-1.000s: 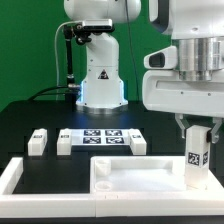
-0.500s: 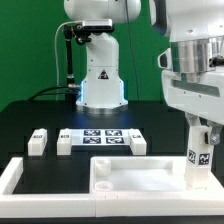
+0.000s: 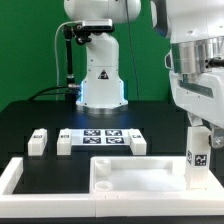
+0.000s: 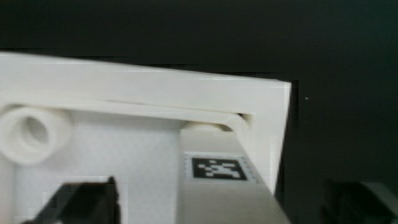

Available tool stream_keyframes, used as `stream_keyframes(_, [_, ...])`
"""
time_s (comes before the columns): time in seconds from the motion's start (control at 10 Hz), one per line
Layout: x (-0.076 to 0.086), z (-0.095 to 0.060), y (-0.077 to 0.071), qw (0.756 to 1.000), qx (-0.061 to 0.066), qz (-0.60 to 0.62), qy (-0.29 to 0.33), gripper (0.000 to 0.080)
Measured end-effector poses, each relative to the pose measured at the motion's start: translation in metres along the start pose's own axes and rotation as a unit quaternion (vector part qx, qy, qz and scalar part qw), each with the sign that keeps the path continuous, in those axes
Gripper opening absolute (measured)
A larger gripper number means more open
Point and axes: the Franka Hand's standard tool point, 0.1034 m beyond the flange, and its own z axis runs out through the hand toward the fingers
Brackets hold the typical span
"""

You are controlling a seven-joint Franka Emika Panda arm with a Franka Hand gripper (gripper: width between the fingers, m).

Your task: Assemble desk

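Note:
The white desk tabletop [image 3: 135, 175] lies flat at the front, with a round socket [image 4: 31, 132] showing in it. A white leg [image 3: 198, 160] with a tag stands upright at the tabletop's corner on the exterior view's right. My gripper [image 3: 199, 140] hangs over this leg [image 4: 221, 150]. It is open, with one dark finger on each side of the leg [image 4: 80, 202] and a gap beside it. Three more legs lie flat behind: two [image 3: 38, 141] [image 3: 65, 143] at the exterior view's left, one [image 3: 138, 143] near the middle.
The marker board [image 3: 100, 138] lies between the loose legs on the black table. A low white border rail [image 3: 14, 176] runs along the front and the exterior view's left of the tabletop. The robot's base [image 3: 100, 85] stands at the back.
The arm shifted a little toward the exterior view's right and the leg stayed at the same height on the tabletop corner. The jaws have let go of the leg and now stand apart.

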Motion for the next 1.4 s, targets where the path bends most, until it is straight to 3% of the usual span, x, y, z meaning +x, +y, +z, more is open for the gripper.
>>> stream_keyframes(0.2, [-0.007,0.003,0.001,0.993,-0.005,-0.118,0.004,0.0643])
stream_keyframes(0.6, [-0.003,0.002,0.002,0.964,-0.007,-0.265,0.005,0.0649])
stream_keyframes(0.9, [0.01,0.0,-0.004,0.871,-0.02,-0.49,0.015,0.0649])
stream_keyframes(1.0, [0.01,0.001,-0.004,0.862,-0.021,-0.506,0.014,0.0649])
stream_keyframes(1.1, [0.01,0.001,-0.004,0.868,-0.02,-0.496,0.014,0.0649])
stream_keyframes(1.3, [0.01,0.001,-0.004,0.871,-0.02,-0.491,0.014,0.0377])
stream_keyframes(1.4, [0.013,0.001,-0.002,0.88,-0.023,-0.474,0.016,0.0298])
